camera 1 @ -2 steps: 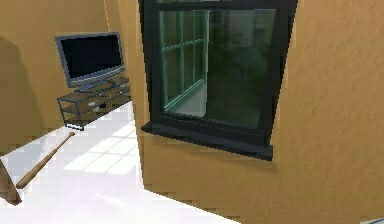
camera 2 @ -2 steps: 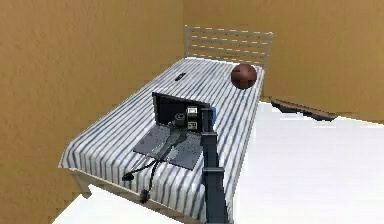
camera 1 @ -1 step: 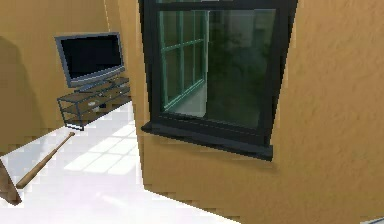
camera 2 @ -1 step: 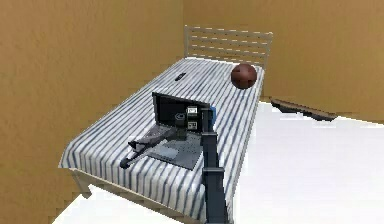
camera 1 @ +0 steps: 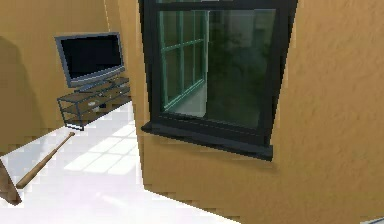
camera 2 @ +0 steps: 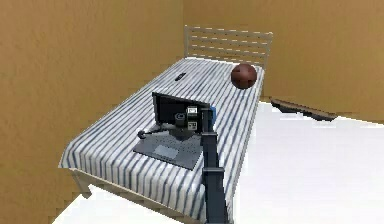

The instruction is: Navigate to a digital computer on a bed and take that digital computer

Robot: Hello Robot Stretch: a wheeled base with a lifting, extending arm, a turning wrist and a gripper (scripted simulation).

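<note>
Open laptop [camera 2: 165,150] on a striped bed [camera 2: 115,135], claw [camera 2: 152,131] at the laptop, unclear whether it holds anything, dark red ball [camera 2: 244,75] by the headboard [camera 2: 228,40]

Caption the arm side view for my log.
Arm extended toward an open laptop on a striped bed, dark red ball near the headboard.

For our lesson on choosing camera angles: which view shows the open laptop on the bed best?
The arm side view: the laptop lies open on the striped bed, near the picture's middle, with the arm partly in front. The forward view faces a window and a television.
</note>
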